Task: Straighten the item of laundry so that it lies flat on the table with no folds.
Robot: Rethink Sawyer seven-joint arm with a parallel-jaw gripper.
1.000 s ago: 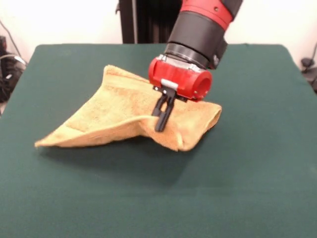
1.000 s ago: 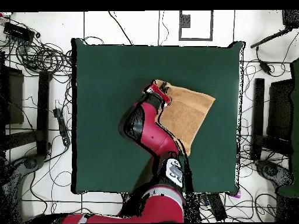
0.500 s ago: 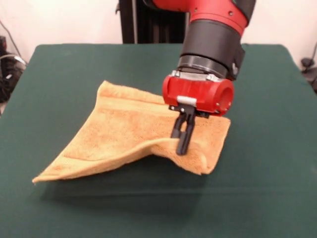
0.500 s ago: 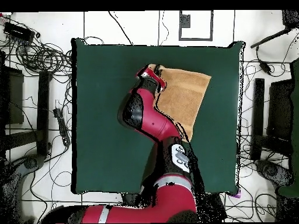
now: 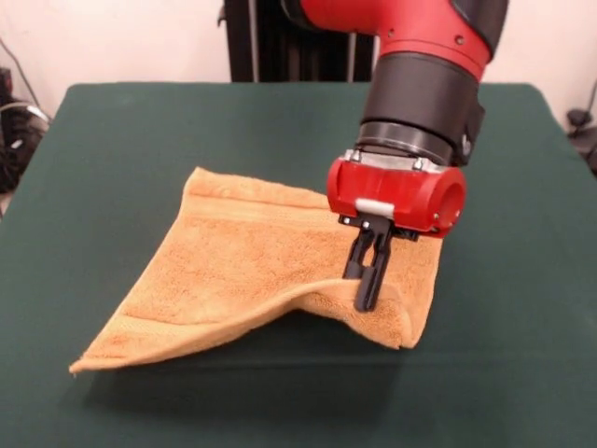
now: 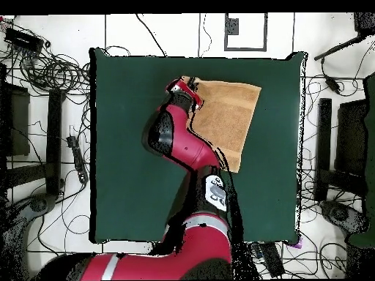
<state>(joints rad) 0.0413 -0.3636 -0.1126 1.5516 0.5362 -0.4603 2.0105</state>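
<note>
The golden-orange towel (image 5: 238, 266) lies on the dark green table (image 5: 121, 140), spread over part of its area. Its near right corner is lifted off the cloth, and a fold hangs below that raised edge. My gripper (image 5: 368, 297) is shut on that raised edge, its black fingers (image 5: 372, 271) pointing down from the red wrist. From above, the towel (image 6: 231, 117) shows as a slanted four-sided shape near the table's top edge, and my gripper (image 6: 192, 89) sits at its upper left corner. The arm hides the towel's left edge there.
Cables and stands lie on the floor around the table (image 6: 132, 146) in the overhead view. A black column (image 5: 280, 42) stands behind the table in the front view.
My gripper has carried the towel's held edge toward the camera and to the right in the front view. The towel has spread wider and flatter.
</note>
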